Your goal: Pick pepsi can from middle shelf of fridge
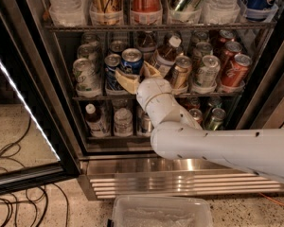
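In the camera view, the white arm (pixel 217 148) reaches from the lower right into the open fridge (pixel 180 167). Its gripper (pixel 131 70) is at the front of the middle shelf (pixel 94 98), with the tan fingers (pixel 125 82) clamped on either side of the lower body of the pepsi can (pixel 131 59). The pepsi can stands left of centre on that shelf, between a pale green-white can (pixel 85 74) further left and a capped brown bottle (pixel 164 56) just to its right, with red cans (pixel 235 70) at the far right end.

Single close view, high, looking down along arm (pixel 217 145) into fridge (pixel 180 167); hand (pixel 134 73) at middle shelf (pixel 92 98).
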Controlling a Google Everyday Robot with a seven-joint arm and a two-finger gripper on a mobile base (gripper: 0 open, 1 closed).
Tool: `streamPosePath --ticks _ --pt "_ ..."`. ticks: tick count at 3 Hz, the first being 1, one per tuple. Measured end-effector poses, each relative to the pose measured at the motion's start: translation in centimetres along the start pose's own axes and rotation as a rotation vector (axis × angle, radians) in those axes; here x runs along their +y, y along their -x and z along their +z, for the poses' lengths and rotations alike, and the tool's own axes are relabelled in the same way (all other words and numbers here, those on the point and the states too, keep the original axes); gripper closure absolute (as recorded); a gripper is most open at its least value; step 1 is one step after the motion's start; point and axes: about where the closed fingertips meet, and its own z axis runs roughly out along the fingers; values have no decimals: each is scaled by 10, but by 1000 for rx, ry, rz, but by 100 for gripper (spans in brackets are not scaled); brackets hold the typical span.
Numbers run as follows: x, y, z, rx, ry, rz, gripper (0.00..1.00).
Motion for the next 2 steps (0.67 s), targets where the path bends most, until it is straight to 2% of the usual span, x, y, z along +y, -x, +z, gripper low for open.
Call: streamPosePath --ticks 1,2 --pt "2 2 0 0 0 0 100" --pt "10 3 -1 -5 59 28 100"
